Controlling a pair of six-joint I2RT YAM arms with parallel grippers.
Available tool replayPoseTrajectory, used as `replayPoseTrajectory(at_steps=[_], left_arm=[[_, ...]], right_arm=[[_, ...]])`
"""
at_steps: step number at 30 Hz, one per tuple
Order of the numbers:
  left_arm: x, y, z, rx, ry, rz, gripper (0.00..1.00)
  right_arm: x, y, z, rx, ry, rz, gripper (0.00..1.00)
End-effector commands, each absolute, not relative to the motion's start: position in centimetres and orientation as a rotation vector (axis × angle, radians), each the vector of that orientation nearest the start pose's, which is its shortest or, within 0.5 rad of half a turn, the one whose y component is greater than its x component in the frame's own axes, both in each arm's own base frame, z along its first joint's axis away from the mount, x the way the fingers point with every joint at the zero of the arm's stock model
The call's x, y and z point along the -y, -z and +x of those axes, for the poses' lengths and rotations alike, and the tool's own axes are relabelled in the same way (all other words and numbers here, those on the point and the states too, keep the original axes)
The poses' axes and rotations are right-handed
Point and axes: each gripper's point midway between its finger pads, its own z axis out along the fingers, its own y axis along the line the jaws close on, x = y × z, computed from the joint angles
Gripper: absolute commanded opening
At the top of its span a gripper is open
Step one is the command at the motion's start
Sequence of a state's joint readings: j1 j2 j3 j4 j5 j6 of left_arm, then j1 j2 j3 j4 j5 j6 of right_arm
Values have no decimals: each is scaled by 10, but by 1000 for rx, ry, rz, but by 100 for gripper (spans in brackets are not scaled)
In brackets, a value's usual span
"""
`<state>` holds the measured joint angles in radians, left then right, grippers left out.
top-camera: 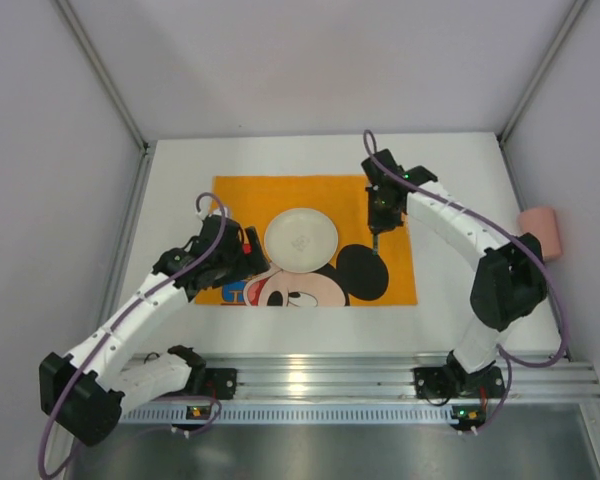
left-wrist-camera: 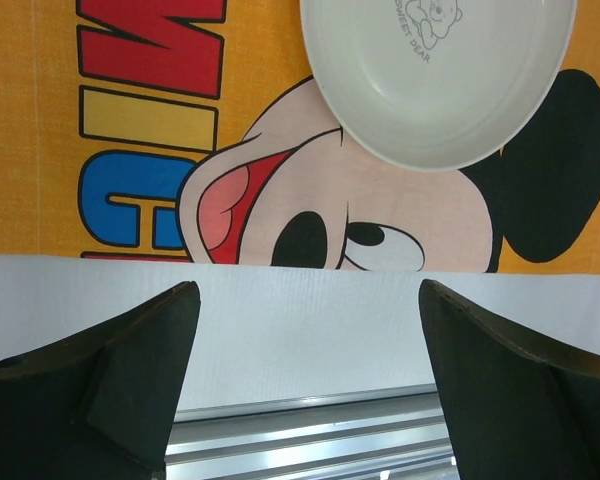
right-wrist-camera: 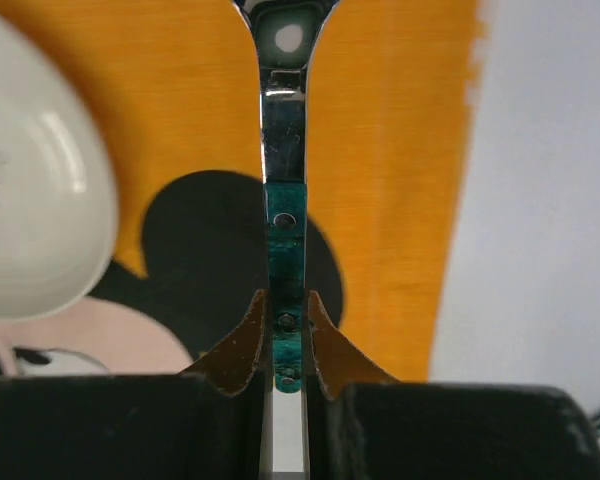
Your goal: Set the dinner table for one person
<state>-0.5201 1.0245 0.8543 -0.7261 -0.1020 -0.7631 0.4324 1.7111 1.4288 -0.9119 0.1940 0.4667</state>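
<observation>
Right claw (right-wrist-camera: 285,312) clamped on green-handled utensil (right-wrist-camera: 283,150), left claw (left-wrist-camera: 305,290) spread wide, white plate (left-wrist-camera: 440,100) on orange placemat (left-wrist-camera: 50,120).

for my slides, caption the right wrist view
Right gripper shut on a green-handled utensil over the orange placemat, beside the white plate.

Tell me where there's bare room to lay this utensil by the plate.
Free: the placemat strip between the plate and its right edge, under the right pincer holding the utensil; also the dinner table beyond. Crowded: plate's left, by the left pincer.
</observation>
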Motion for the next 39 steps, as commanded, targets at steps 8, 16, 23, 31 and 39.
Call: replayPoseTrajectory(at_steps=[8, 16, 23, 31, 39], left_arm=[[134, -177, 246, -2404, 346, -311, 98], [120, -183, 236, -2398, 305, -316, 98], [115, -183, 234, -2404, 287, -290, 98], [127, -177, 247, -2405, 321, -240, 98], [167, -149, 270, -2474, 458, -155, 98]], right_arm=[[-242, -93, 339, -2795, -144, 38, 0], [-242, -56, 344, -2850, -52, 127, 0], [-236, -52, 345, -2855, -5, 100, 56], [-123, -104, 318, -2727, 169, 273, 88], [20, -98, 235, -2626, 241, 982, 93]])
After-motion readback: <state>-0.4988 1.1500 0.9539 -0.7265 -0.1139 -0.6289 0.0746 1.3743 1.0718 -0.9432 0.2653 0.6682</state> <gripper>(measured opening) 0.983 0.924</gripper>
